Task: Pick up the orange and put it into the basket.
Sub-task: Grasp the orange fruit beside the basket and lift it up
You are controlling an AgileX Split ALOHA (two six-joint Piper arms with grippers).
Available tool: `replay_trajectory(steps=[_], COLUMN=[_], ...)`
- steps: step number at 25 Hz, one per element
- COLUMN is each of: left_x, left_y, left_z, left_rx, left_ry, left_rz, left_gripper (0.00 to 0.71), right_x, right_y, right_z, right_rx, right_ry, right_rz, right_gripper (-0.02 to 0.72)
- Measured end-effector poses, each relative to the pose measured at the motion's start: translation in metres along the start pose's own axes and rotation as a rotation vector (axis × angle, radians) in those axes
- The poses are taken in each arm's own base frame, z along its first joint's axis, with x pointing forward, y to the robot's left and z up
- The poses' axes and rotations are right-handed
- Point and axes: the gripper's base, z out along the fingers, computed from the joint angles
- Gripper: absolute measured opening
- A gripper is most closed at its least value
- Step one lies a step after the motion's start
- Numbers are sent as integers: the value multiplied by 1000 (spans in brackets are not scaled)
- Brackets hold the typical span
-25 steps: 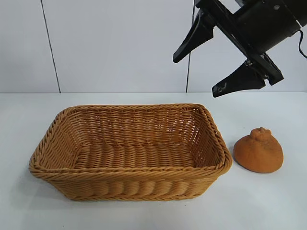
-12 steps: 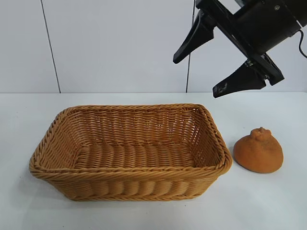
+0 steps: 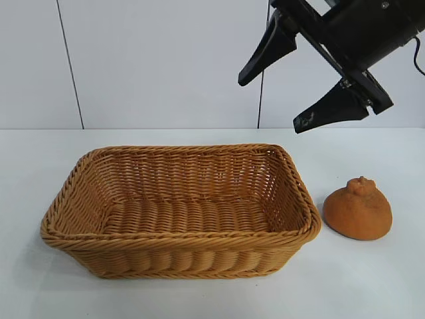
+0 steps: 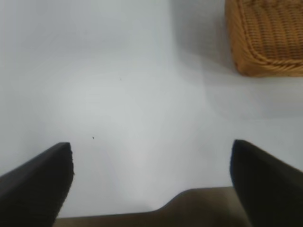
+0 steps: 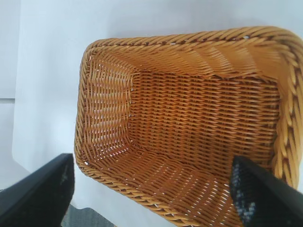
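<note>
Reaching for the orange
Right hand, fingers apart, hangs above the basket; next it must drop right over the fruit on the bench.

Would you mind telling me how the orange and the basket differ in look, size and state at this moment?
The orange is small, rounded and squat with a knobby neck; the basket is far larger, rectangular, with sloping sides. The orange's skin is matte, rough, dull burnt-orange; the basket is woven honey-tan wicker with a braided rim. The orange is solid; the basket is open and holds nothing. Both rest on the white table, side by side, the basket under the open right gripper.
</note>
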Motion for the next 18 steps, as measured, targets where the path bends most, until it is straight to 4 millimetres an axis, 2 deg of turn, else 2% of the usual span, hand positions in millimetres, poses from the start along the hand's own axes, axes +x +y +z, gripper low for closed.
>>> replay_trajectory(steps=[7,10,14,18], left_x=[20,23,23,23], left_y=[-1,0,0,0], left_z=[-28,-31,-31,-31], left_rx=[5,-1,-2,-2], left_ry=[-221,-246,-247,-247], left_rz=[9,13,12,12], left_gripper=[641,641,641,641], right_x=[-22,-30,-36,-38], right_y=[-7,-25,-56,-73], right_z=[-30,-46,-66,-59], right_rx=[285,382,429,443], right_ry=[8,-7,-43,-11], right_rz=[-59,-28,65,108], right_gripper=[610,610,610,610])
